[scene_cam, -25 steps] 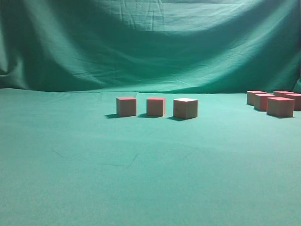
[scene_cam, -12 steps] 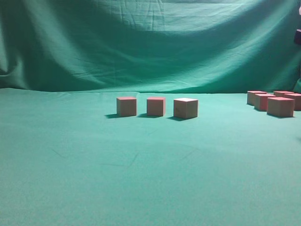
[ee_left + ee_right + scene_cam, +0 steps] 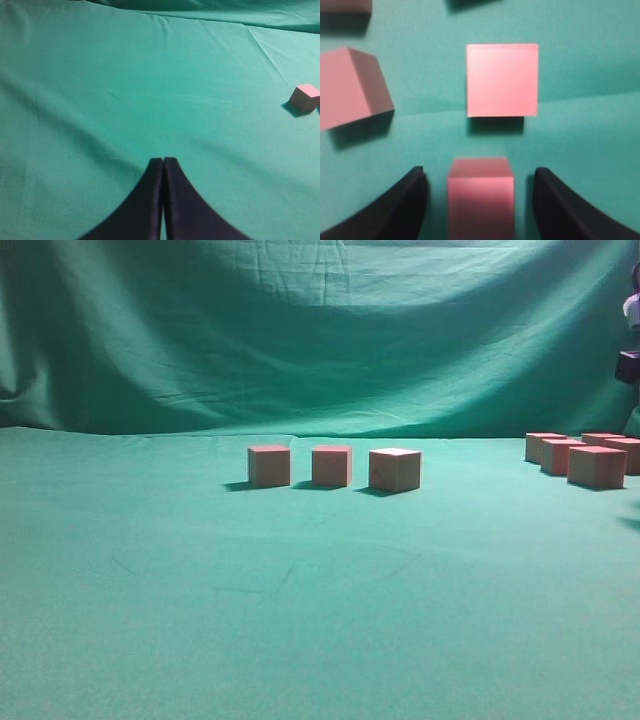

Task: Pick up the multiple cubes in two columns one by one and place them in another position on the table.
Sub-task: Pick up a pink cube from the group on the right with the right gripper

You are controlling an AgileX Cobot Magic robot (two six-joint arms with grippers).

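Observation:
Three cubes [image 3: 268, 466] [image 3: 331, 466] [image 3: 394, 470] stand in a row mid-table. Several more cubes [image 3: 596, 467] are clustered at the far right. My right gripper [image 3: 480, 172] is open and straddles one cube [image 3: 480, 200], with a gap of green cloth on each side of it. Another cube [image 3: 502, 80] sits just ahead of it and a third [image 3: 352, 87] to the left. A dark part of the right arm [image 3: 628, 365] shows at the right edge above the cluster. My left gripper [image 3: 163, 161] is shut and empty over bare cloth, with one cube [image 3: 305, 97] far to its right.
The green cloth table [image 3: 300, 620] stretches wide in front of the cubes. A draped green backdrop [image 3: 320, 330] hangs behind it. Another cube's edge [image 3: 345, 6] shows at the top left of the right wrist view.
The right arm has come into the exterior view at the right edge and dropped lower above the cluster. The cubes have not moved.

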